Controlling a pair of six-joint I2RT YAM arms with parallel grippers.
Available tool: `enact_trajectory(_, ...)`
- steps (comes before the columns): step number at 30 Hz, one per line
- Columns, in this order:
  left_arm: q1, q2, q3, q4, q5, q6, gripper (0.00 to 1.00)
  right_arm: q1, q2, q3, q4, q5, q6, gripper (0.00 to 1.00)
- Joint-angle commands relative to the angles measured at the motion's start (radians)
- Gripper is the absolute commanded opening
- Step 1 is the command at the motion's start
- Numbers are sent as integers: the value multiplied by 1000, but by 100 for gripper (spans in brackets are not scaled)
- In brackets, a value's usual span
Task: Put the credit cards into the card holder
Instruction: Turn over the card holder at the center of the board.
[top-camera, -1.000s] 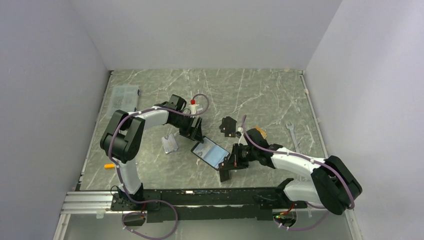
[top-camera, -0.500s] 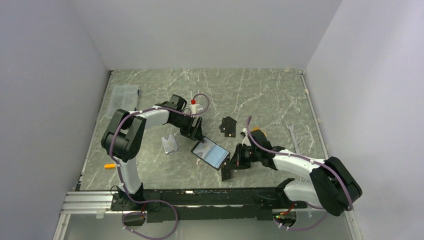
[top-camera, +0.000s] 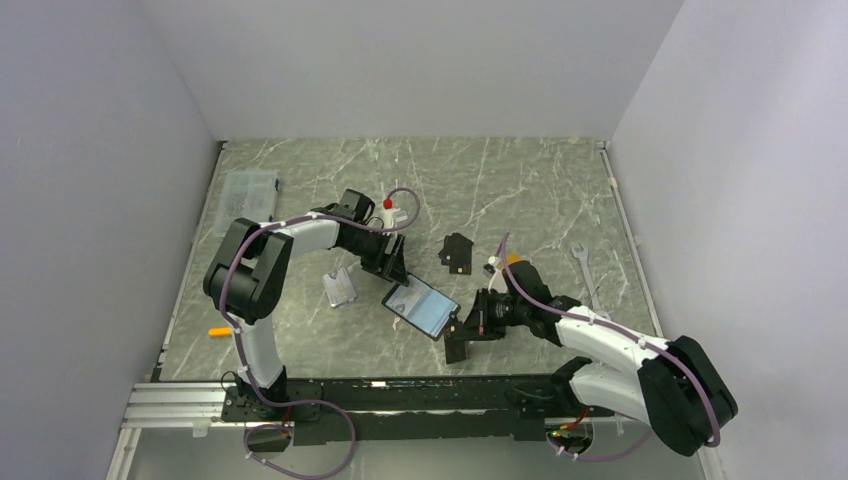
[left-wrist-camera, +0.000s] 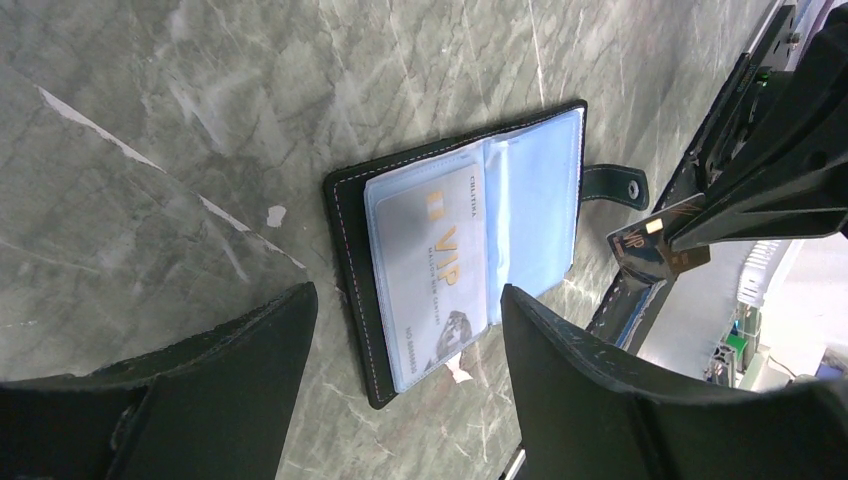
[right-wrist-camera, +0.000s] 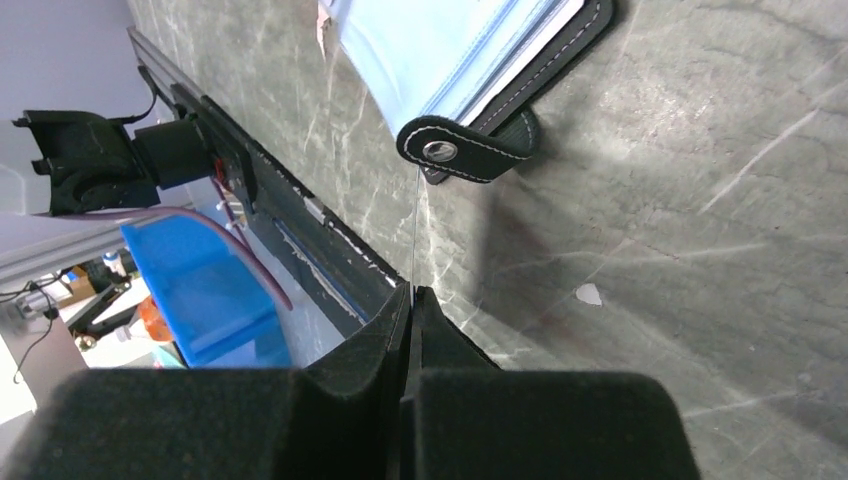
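Moved: right arm (top-camera: 600, 335) has swung its elbow outward; card holder (top-camera: 421, 306) unmoved, open on the table (top-camera: 540, 190).
Right fingers (right-wrist-camera: 380, 340): clamped on one credit card (left-wrist-camera: 655, 245), edge-on just off the snap tab (right-wrist-camera: 465, 150).
Left fingers (left-wrist-camera: 620, 400): apart, just beyond the holder's far edge.
Count: one holder; one VIP card (left-wrist-camera: 435, 270) pocketed; black pile (top-camera: 456, 251), number unclear.

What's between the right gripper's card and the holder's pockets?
Just the snap tab of the card holder, pointing at the card, over bare table: left wrist view.
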Motion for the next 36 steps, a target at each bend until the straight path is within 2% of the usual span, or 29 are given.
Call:
enact_trajectory(1,-15,26,-23,-11,-47,28,75,-9,-12,34,-18,-28,-22,0)
enact_trajectory(12,-15,20,-25,-16,-36,32,74,-9,106,33,150,-65,15,0)
enact_trajectory(20,-15,17,-19,-20,-28,33,73,-17,73,29,82,-80,-22,0)
enact_trajectory(31,-15,16,-24,-20,-21,34,73,-24,169,12,244,-96,33,0)
enact_trajectory(36,-15,14,-24,-20,-14,33,72,-25,175,0,243,-92,32,0)
